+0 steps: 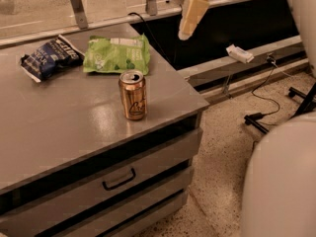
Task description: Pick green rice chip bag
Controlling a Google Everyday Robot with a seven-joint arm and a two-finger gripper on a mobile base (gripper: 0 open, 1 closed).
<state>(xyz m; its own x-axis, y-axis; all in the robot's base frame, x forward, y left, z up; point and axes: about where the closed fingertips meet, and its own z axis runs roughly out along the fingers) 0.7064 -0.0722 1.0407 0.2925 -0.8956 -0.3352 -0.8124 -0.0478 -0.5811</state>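
Note:
The green rice chip bag (117, 54) lies flat on the grey cabinet top (74, 127), at its far side, light green with a white band near its top edge. My gripper (186, 32) hangs in the air to the right of the bag, beyond the cabinet's right edge and above the dark recess. It is well apart from the bag and holds nothing that I can see.
A gold can (133, 95) stands upright in front of the bag. A dark blue-and-white chip bag (48, 58) lies to the bag's left. The cabinet has drawers with a black handle (119, 178). A pale rounded part of the robot (281, 181) fills the lower right. Cables (261, 102) lie on the floor.

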